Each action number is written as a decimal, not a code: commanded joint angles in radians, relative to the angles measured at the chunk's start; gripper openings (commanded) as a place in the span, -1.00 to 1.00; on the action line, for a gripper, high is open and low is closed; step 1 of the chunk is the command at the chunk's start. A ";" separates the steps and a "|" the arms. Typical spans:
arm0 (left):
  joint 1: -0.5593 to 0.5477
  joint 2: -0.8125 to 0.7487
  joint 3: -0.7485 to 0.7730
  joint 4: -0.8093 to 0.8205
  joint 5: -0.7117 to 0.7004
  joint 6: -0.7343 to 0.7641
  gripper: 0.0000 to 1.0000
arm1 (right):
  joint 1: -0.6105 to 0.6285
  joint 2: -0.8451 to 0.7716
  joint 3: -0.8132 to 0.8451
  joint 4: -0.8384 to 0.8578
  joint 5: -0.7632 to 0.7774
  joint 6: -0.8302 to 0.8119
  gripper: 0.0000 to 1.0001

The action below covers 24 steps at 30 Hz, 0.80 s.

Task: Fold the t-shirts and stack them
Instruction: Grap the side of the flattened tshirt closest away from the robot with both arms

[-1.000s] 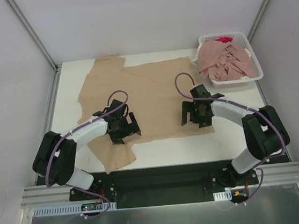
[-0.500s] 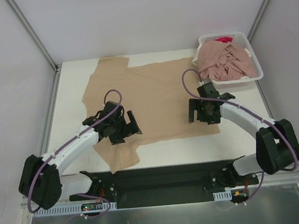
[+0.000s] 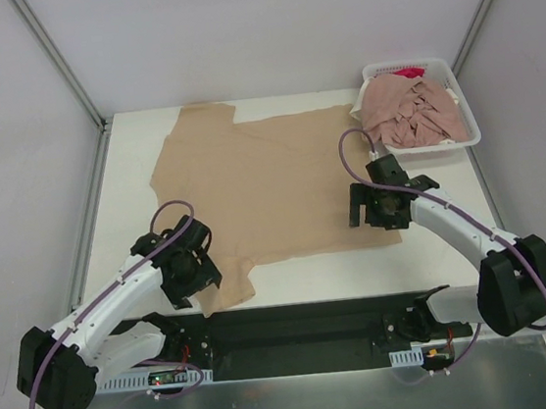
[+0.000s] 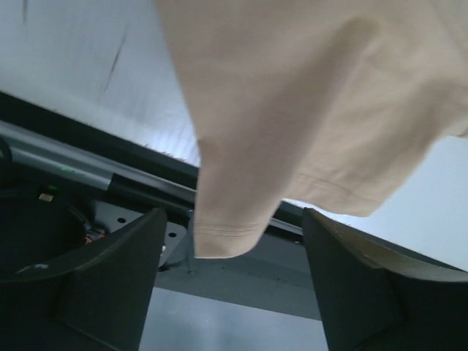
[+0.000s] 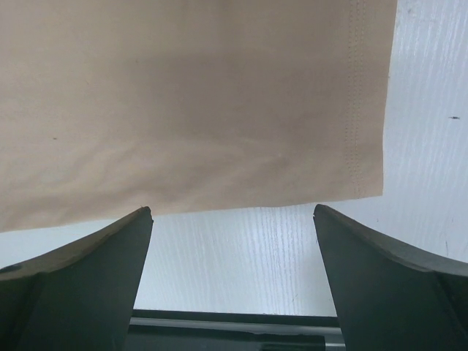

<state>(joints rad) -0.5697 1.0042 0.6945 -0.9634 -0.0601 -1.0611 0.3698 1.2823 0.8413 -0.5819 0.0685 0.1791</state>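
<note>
In the lower left of the top view, your left claw (image 3: 190, 271) is hovering over the near left sleeve (image 3: 229, 286) of the tan t-shirt (image 3: 270, 175), close to the front edge of the white worktop (image 3: 127, 182). In the left wrist view this claw (image 4: 234, 219) is standing open, its two dark fingers (image 4: 110, 278) sitting wide apart at the bottom of the frame and gripping nothing. Between them the sleeve (image 4: 234, 197) is showing, with its hemmed end reaching past the worktop's edge over the dark rail. The tan t-shirt is lying spread flat across the middle of the worktop, its far left sleeve pointing toward the upper left of the frame and its straight hem running along the lower right. Your right claw (image 3: 367, 206) is hanging over that lower right corner of the shirt, right of centre. In the right wrist view it (image 5: 232, 212) is also gaping open and holding nothing, its fingers (image 5: 80, 278) framing a stitched corner of the tan cloth (image 5: 190, 102) and bare white worktop (image 5: 234, 263) beneath it. In the upper right of the top view, a heap of dusty pink t-shirts (image 3: 411, 115) is sitting crumpled inside the white basket (image 3: 467, 111), well apart from your left claw.
</note>
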 commanded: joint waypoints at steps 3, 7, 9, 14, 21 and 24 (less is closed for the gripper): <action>-0.004 -0.009 -0.085 -0.058 0.057 -0.079 0.07 | -0.005 0.003 -0.018 -0.022 0.048 0.032 0.93; -0.007 -0.013 -0.176 0.102 0.161 -0.063 -0.26 | -0.034 -0.069 -0.082 0.025 0.042 0.088 0.93; -0.007 -0.003 -0.193 0.127 0.172 -0.060 -0.27 | -0.046 -0.098 -0.114 0.034 0.054 0.100 0.93; -0.007 0.065 -0.201 0.126 0.118 -0.048 0.02 | -0.088 -0.146 -0.137 0.011 0.086 0.091 0.93; -0.007 0.137 -0.181 0.153 0.066 -0.059 -0.02 | -0.098 -0.140 -0.157 0.020 0.070 0.092 0.93; -0.007 0.154 -0.181 0.182 0.043 -0.066 -0.25 | -0.103 -0.135 -0.157 0.024 0.070 0.091 0.93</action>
<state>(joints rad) -0.5701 1.1324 0.5091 -0.8146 0.0448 -1.1126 0.2775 1.1549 0.6834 -0.5652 0.1253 0.2543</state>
